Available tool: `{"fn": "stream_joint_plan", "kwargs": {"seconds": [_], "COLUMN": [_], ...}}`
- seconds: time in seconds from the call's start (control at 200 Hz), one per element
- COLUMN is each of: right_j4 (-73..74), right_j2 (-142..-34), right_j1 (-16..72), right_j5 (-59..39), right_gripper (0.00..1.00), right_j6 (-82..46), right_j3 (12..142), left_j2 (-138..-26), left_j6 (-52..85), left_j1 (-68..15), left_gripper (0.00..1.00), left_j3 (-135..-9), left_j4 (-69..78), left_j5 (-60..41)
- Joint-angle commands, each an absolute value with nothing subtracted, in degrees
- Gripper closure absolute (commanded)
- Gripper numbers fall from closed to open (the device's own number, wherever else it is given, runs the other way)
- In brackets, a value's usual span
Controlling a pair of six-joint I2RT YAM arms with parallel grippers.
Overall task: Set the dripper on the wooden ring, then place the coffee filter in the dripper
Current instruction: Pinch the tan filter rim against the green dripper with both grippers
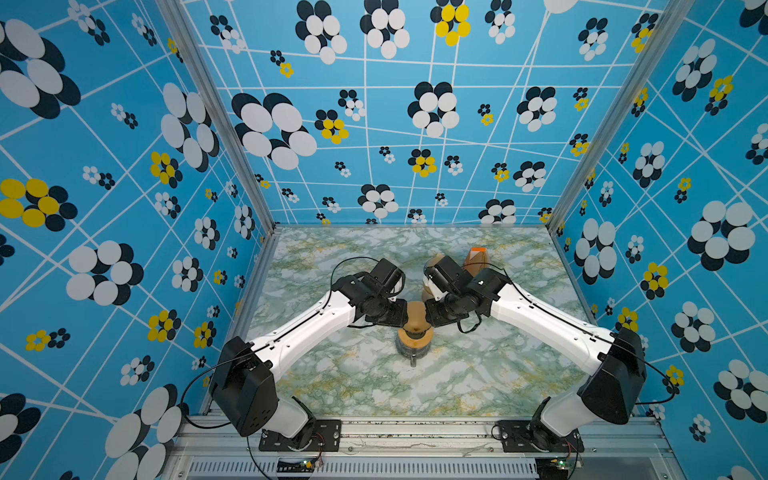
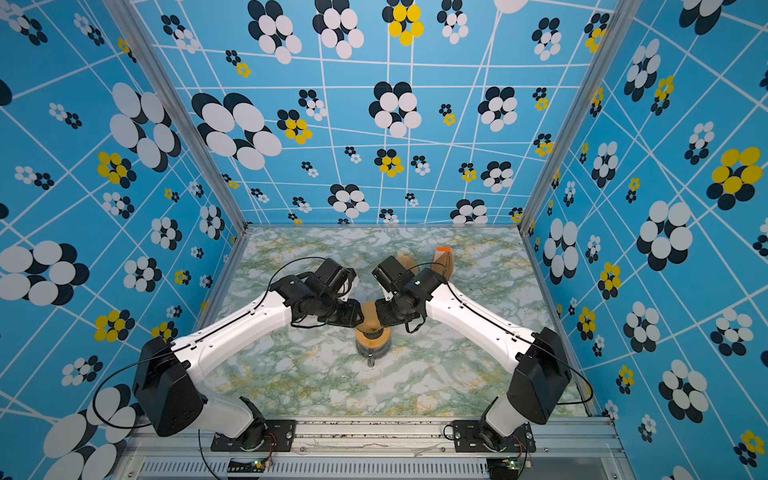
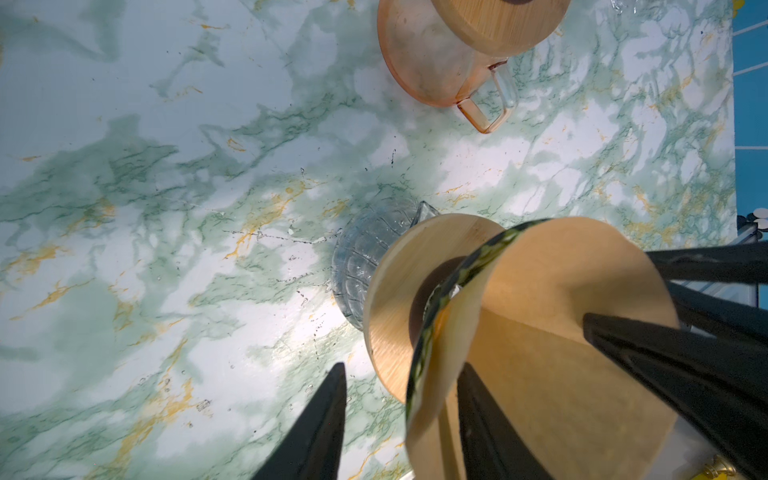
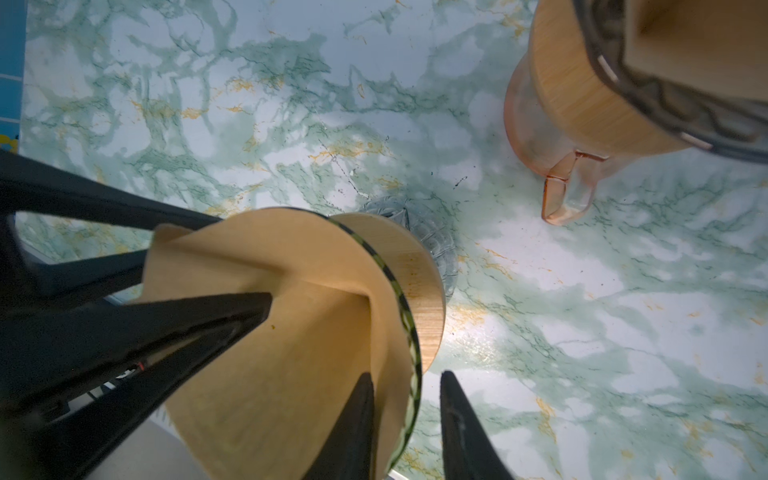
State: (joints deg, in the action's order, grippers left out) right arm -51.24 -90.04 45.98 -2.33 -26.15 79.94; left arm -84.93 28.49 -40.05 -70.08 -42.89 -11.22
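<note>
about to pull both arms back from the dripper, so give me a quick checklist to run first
1. coffee filter inside the dripper: ok, the cone stands open within the rim.
2. Dripper seated on the glass carafe: ok.
3. left gripper released: no, jaws closing, straddling the rim.
4. right gripper released: no, jaws closing, one finger inside the filter.
5. Filter tip fully down: cannot tell, hidden.

filter [image 1: 417, 316] brown, upright over dripper [image 1: 415, 335] | left arm [image 1: 307, 324], right arm [image 1: 536, 316] meet there | table [image 1: 478, 374] marbled
</note>
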Motion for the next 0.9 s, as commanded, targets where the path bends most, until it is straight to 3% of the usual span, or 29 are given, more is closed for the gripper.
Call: {"fn": "stream_joint_plan", "kwargs": {"seconds": [0.0, 0.115, 0.895], "right_j4": [-50.2, -49.9, -49.2], "right_j2": [-87.9, -87.3, -87.9], "right_j1": [45.9, 45.9, 46.6], "right_j5": [-3.2, -3.1, -2.5], "right_gripper": [0.73, 0.74, 0.74], "right_j6": [-27.0, -27.2, -27.5], "right_j3": [78.4, 78.0, 76.5], "left_j2": [-82.9, -82.5, -82.6], "left_j6": [29.3, 29.5, 29.9], "left_j1": [-40.8, -41.1, -41.4], "left_gripper": [0.56, 0.62, 0.58], "left_j3": [-69.1, -69.1, -68.3], "left_j4": [-42.3, -42.2, -42.4], "left_j5": [-12.3, -12.5, -12.0]}}
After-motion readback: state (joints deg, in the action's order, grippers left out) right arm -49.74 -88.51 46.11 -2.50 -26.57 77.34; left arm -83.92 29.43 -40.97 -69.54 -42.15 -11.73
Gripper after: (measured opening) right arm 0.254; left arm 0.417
